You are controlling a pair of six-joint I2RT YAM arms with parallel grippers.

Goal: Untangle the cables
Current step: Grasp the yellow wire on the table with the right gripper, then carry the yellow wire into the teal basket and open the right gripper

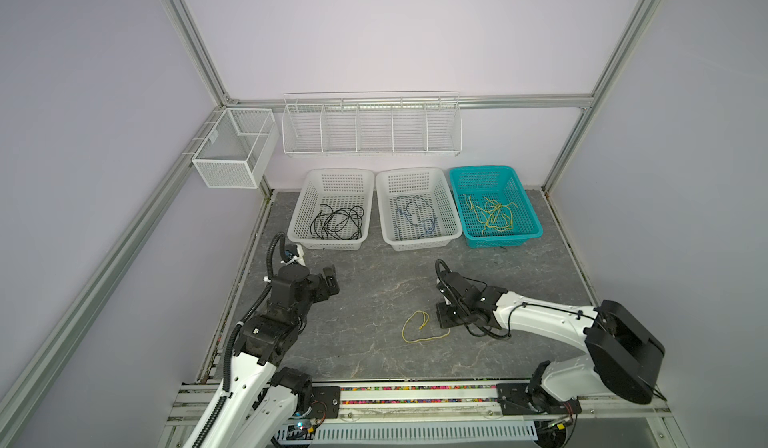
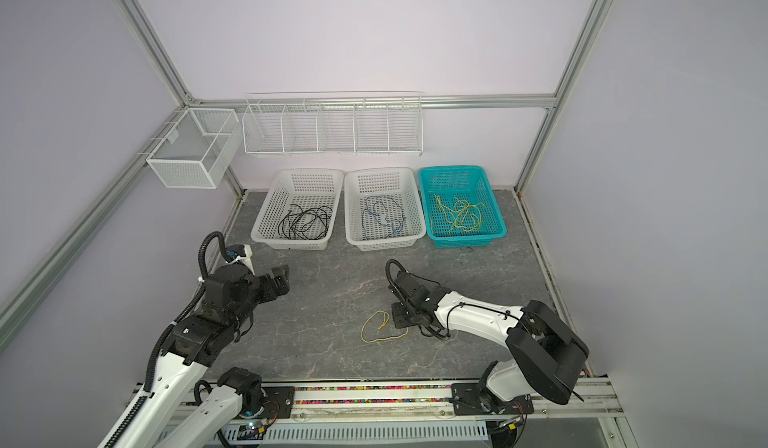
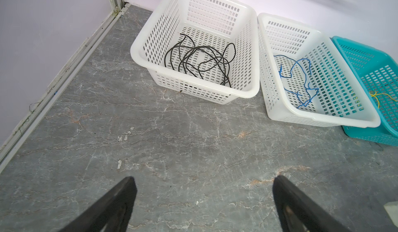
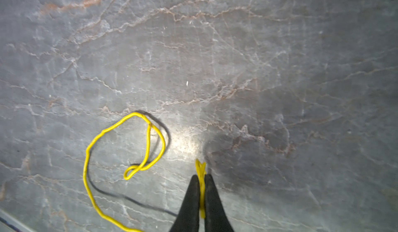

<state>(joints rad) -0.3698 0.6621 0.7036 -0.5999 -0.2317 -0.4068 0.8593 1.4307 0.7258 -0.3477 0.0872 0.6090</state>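
Note:
A loose yellow cable [image 1: 404, 329] [image 2: 362, 331] lies looped on the grey table in front of the baskets. My right gripper [image 4: 201, 176] is shut on one end of it, and the rest of the cable [image 4: 86, 155] curls away over the table. In both top views the right gripper [image 1: 448, 325] points down at that end. My left gripper [image 3: 202, 185] [image 1: 330, 281] hangs open over bare table. Black cables [image 1: 336, 221] lie in the left white basket [image 1: 299, 200]. Blue cables [image 1: 415, 217] lie in the middle white basket [image 1: 451, 205]. Yellow cables [image 1: 494, 215] lie in the teal basket [image 1: 528, 205].
The three baskets stand in a row along the back wall. Above them a white wire rack [image 1: 371, 128] is fixed to the wall. A white mesh box [image 1: 235, 146] hangs on the left frame. Both arms are mounted on a rail [image 1: 415, 396] at the table's front edge.

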